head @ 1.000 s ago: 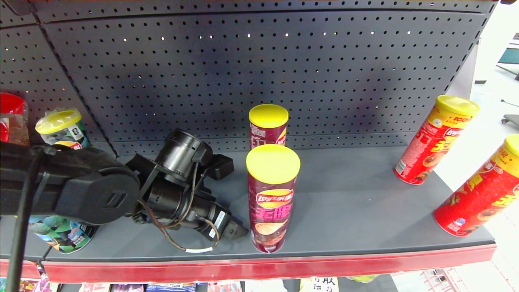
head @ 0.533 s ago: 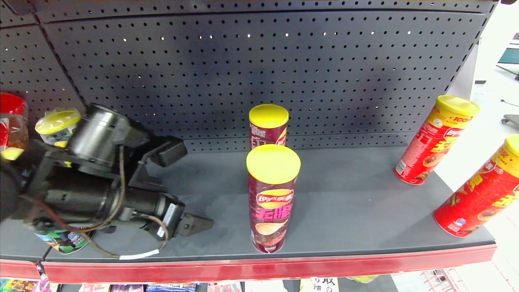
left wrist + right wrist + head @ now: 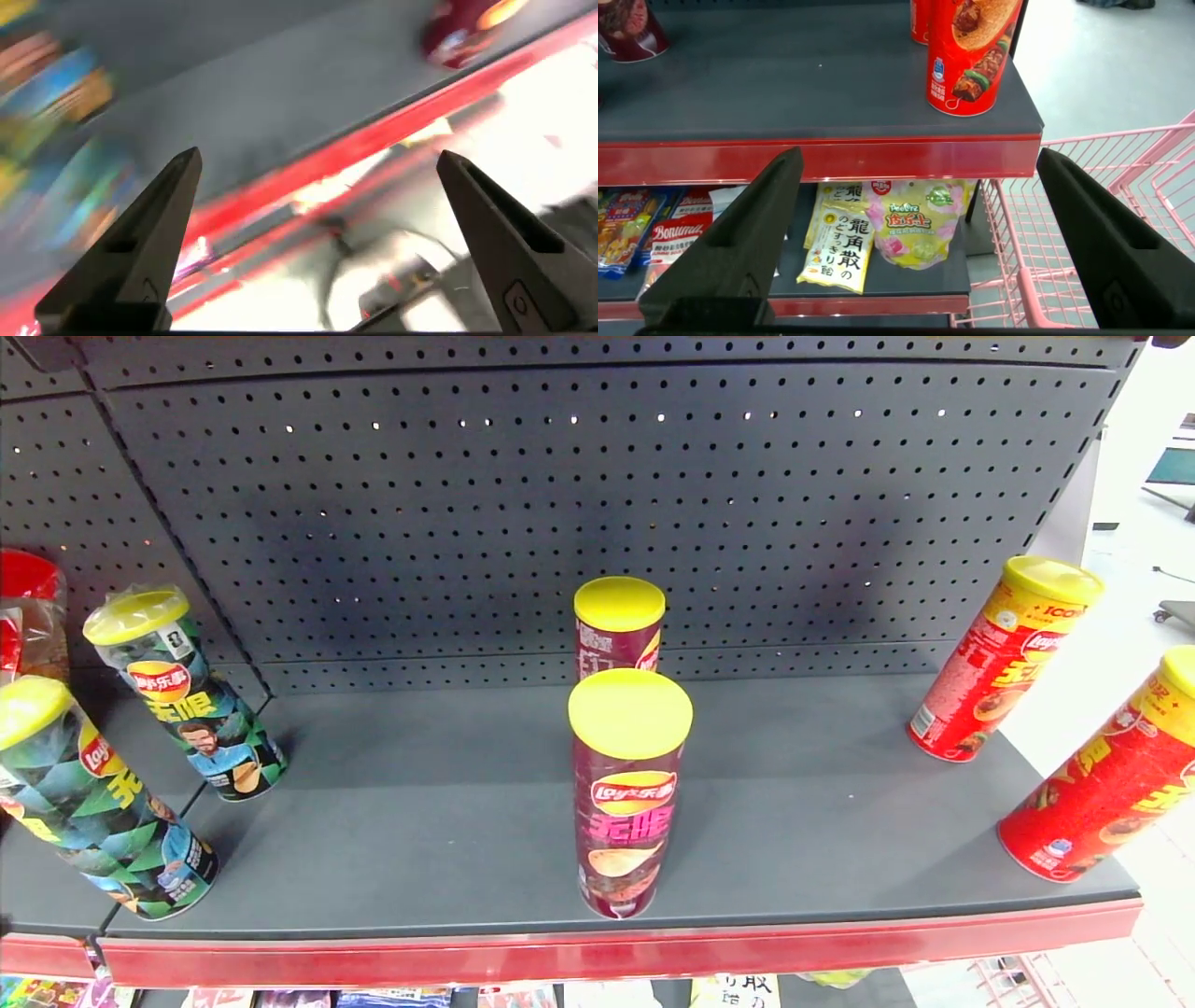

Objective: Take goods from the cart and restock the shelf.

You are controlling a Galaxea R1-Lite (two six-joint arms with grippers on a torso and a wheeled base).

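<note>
front maroon can (image 3: 627, 793) stands upright mid-shelf (image 3: 448, 803), close to the red front lip, long axis vertical, yellow lid up, label facing out. second maroon can (image 3: 618, 625) stands upright directly behind it, near the pegboard. two green cans (image 3: 187, 695) stand at the left end and two red cans (image 3: 999, 658) at the right end. left gripper (image 3: 318, 157) has its jaws wide apart with nothing between them, and the blurred shelf edge lies beyond. right gripper (image 3: 919, 154) is spread wide too, gripping nothing, facing the shelf's front edge, with the pink cart (image 3: 1120, 233) beside it.
</note>
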